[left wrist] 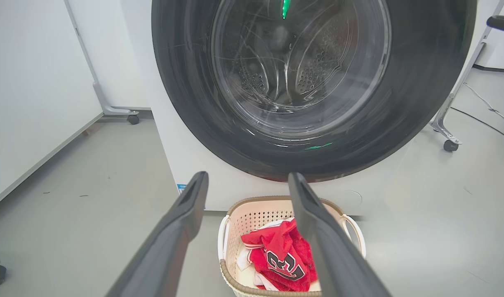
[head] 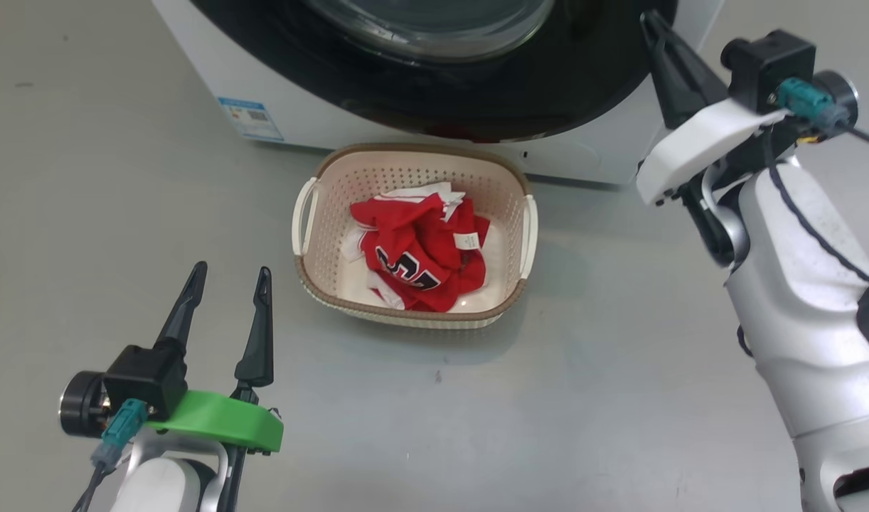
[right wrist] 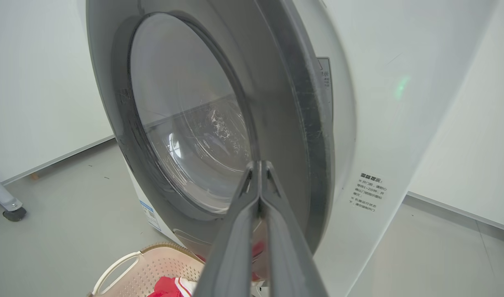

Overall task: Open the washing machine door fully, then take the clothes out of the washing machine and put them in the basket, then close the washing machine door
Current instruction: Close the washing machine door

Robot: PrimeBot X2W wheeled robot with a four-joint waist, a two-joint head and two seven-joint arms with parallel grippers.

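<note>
The washing machine (head: 313,121) stands at the top of the head view, and its door (head: 548,92), black-rimmed with a glass bowl, lies over the opening. My right gripper (head: 649,21) is shut, its tips at the door's right rim; whether they touch it I cannot tell. In the right wrist view those shut fingers (right wrist: 258,163) point at the door's (right wrist: 285,123) edge. The red clothes (head: 420,249) lie bunched in the basket (head: 406,178) on the floor before the machine. My left gripper (head: 232,269) is open and holds nothing, left of the basket.
A blue label sticker (head: 249,117) marks the machine's lower left front. In the left wrist view a white panel on castors (left wrist: 132,119) stands to the left, and a wheeled stand leg (left wrist: 446,136) with a floor cable (left wrist: 483,107) to the right.
</note>
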